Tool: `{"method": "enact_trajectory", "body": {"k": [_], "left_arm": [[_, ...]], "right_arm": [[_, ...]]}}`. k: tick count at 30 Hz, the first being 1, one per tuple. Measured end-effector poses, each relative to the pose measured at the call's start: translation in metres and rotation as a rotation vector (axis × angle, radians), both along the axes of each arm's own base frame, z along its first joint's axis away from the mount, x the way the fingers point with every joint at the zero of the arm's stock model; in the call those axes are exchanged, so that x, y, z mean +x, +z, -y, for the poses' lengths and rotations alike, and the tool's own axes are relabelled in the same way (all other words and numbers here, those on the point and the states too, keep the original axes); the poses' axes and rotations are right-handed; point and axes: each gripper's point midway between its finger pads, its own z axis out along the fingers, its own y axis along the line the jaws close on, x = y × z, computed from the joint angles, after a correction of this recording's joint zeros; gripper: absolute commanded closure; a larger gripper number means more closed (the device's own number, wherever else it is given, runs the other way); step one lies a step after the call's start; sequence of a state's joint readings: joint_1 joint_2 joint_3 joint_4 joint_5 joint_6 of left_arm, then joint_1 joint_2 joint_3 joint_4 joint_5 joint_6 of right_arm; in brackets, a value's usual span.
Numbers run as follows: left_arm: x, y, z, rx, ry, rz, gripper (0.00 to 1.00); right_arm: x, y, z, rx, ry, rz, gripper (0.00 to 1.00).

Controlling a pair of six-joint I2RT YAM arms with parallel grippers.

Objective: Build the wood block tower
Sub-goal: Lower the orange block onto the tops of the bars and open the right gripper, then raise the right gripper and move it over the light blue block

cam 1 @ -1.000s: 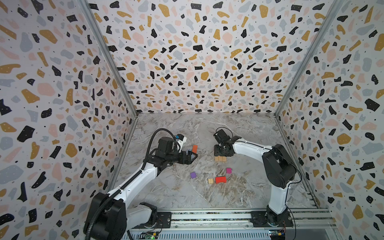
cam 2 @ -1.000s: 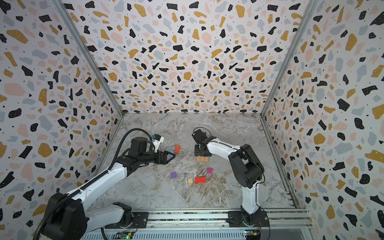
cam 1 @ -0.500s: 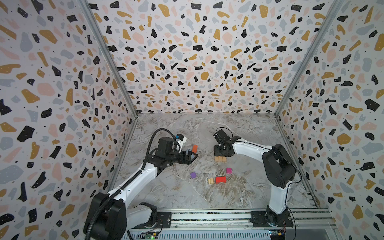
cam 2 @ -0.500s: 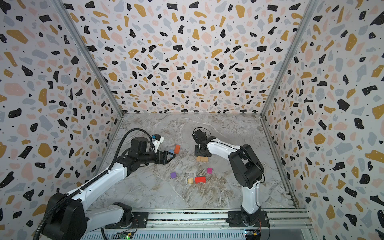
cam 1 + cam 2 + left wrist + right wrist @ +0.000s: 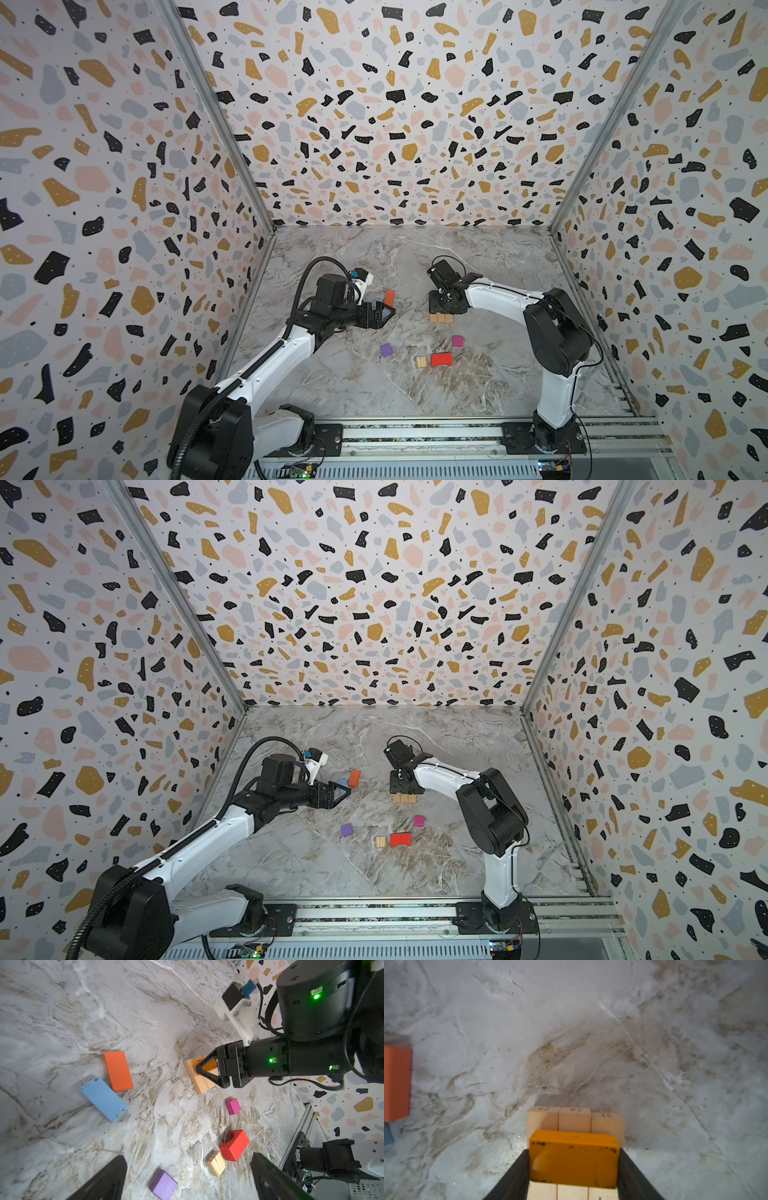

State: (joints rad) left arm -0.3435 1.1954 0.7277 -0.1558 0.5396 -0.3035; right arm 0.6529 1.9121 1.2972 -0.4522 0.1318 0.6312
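Tower, so far three tan planks mid-table; my right gripper is clasping a yellow block over them; I am judging it wants squaring and centring before release; left gripper is hanging spread, empty, near blue block.

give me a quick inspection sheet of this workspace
surface: marble-look tabletop, no spills seen
job's things: three tan planks side by side, yellow block over them; orange block, blue block, red block, magenta cube, purple cube, small tan block loose
clutter: nothing seen
grippers: left gripper open, empty, near the blue block; right gripper shut on yellow block
cables: black hose looped over left arm; thin wire at right wrist
surroundings: terrazzo-print walls; metal rail at front
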Motion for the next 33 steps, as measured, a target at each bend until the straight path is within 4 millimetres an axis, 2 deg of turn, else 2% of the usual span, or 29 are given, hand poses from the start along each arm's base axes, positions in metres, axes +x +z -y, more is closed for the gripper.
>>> {"method": "enact_trajectory", "body": {"k": [26, 33], "left_arm": [[0.0, 0.0, 0.0, 0.0, 0.0, 0.0, 0.05], [0.0, 0.0, 0.0, -0.001, 0.002, -0.002, 0.05]], "right_arm": [[-0.0011, -0.001, -0.0011, 0.001, 0.003, -0.001, 0.34], [-0.0012, -0.0009, -0.0013, 0.001, 0.002, -0.001, 0.24]]}}
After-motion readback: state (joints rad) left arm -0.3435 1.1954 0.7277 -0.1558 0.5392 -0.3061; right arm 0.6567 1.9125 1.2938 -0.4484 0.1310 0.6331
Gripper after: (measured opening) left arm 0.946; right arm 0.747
